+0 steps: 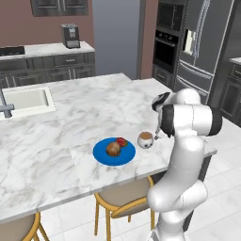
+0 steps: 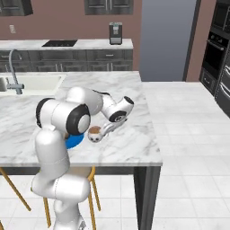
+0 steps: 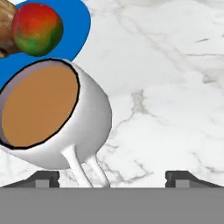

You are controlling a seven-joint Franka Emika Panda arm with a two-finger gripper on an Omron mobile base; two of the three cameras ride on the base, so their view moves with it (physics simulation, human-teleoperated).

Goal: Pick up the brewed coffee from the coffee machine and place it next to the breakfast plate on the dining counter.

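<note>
The mug (image 3: 57, 118) stands on the dining counter (image 1: 70, 117) just beside the blue plate (image 1: 101, 155), on the side toward the arm, with brown coffee inside and its handle pointing back at the hand. In the left base view we see the mug (image 1: 145, 140) close to the plate's rim; whether the two touch we cannot tell. The plate carries a brown bun (image 1: 113, 149) and a small red item (image 1: 122, 141).

The gripper (image 3: 111, 177) sits low behind the mug, its two dark tips spread wide apart with the handle rising between them and touching neither, so we read it as released and holding nothing. In the right base view the gripper (image 2: 104, 130) hovers close to the mug (image 2: 94, 133) near the counter's front edge.

The coffee machine (image 1: 70, 36) stands far off on the wall counter, well apart from all this.

We judge the task nearly done: the coffee is off the machine and set next to the plate. What seems left is to draw the hand clear without catching the handle
</note>
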